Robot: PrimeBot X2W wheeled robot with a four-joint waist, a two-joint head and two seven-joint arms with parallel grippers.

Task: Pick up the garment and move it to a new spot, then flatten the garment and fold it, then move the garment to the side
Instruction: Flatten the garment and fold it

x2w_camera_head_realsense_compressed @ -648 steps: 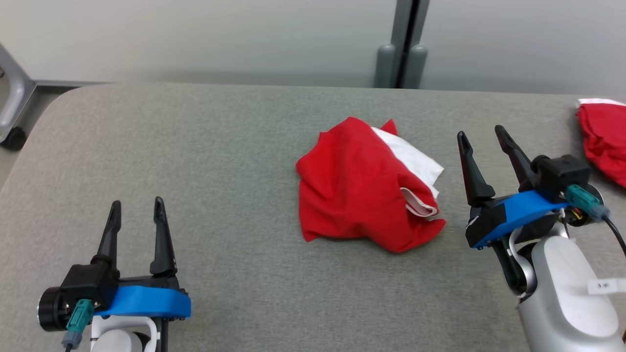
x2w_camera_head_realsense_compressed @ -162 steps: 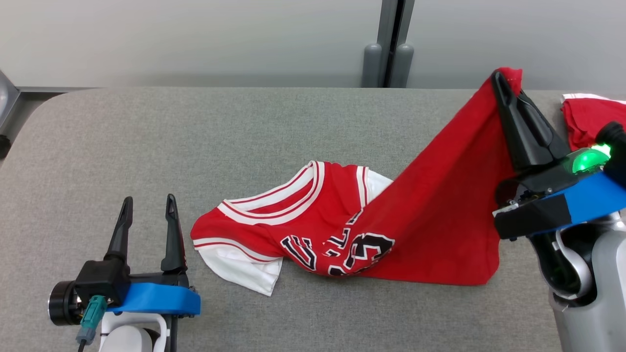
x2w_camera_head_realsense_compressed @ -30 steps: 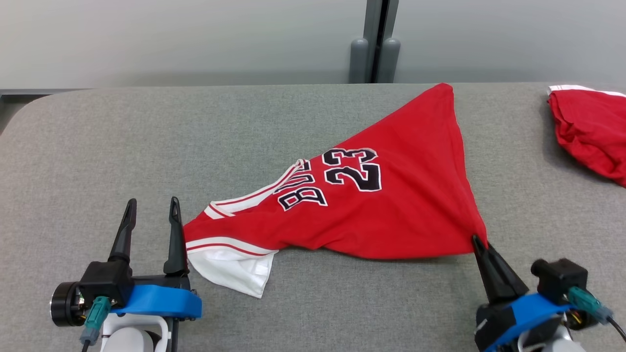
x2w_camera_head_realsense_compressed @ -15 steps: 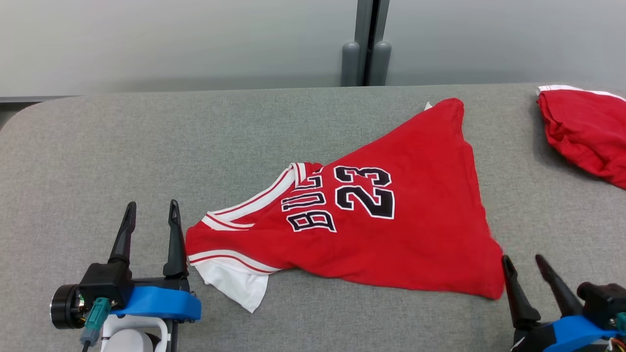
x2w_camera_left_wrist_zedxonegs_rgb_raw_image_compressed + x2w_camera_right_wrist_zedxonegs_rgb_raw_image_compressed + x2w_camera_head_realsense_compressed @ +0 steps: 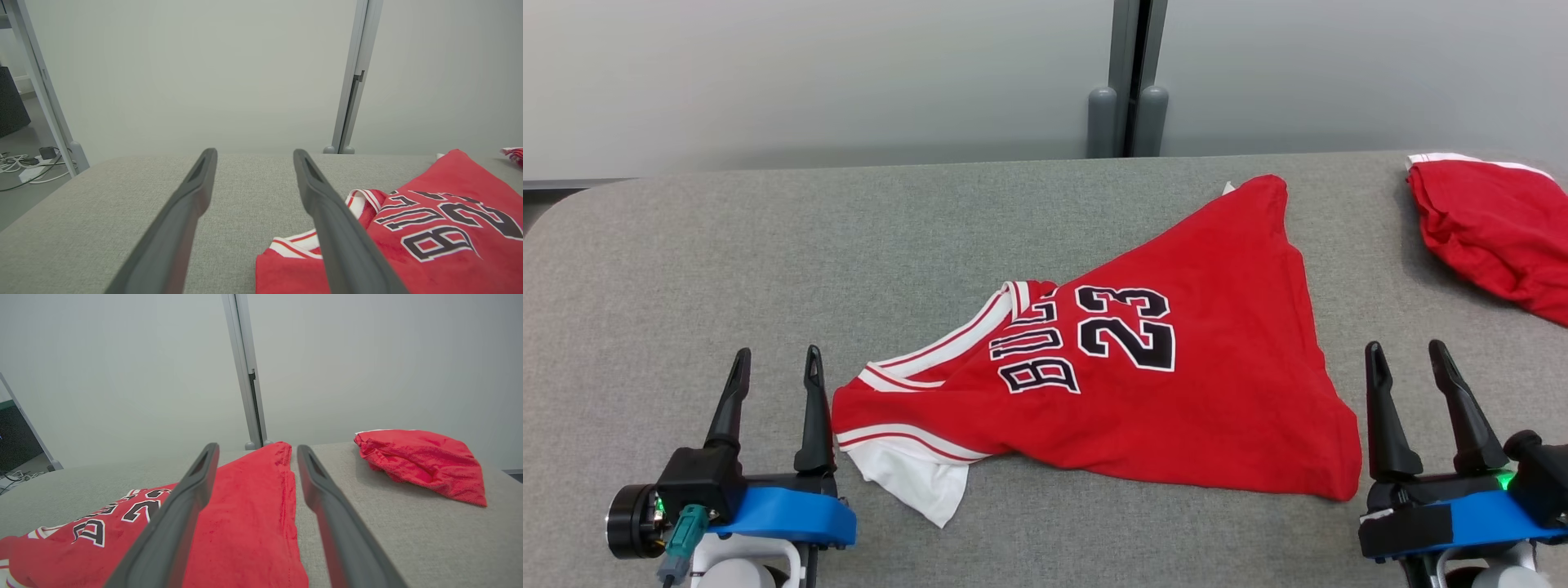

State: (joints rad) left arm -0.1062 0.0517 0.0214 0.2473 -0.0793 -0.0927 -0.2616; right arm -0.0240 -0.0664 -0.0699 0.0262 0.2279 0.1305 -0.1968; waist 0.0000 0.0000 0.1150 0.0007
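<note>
A red jersey (image 5: 1217, 408) with a black "23" and white-striped trim lies face up across the middle of a grey table (image 5: 768, 245). It is roughly three-cornered in outline, with one corner reaching toward the far edge. Its striped shoulder end is bunched at the near left, where a white panel sticks out from under it. The left gripper (image 5: 777, 352) sits at the near left with its two dark fingers spread apart, the inner one just beside the striped edge; whether it touches cannot be told. The right gripper (image 5: 1405, 346) sits at the near right, fingers likewise spread, just beside the jersey's near right corner. A second red cloth (image 5: 1486, 229) lies crumpled at the table's far right, well apart from the jersey. A grey post (image 5: 1127, 73) stands against the pale wall (image 5: 768, 73) behind
</note>
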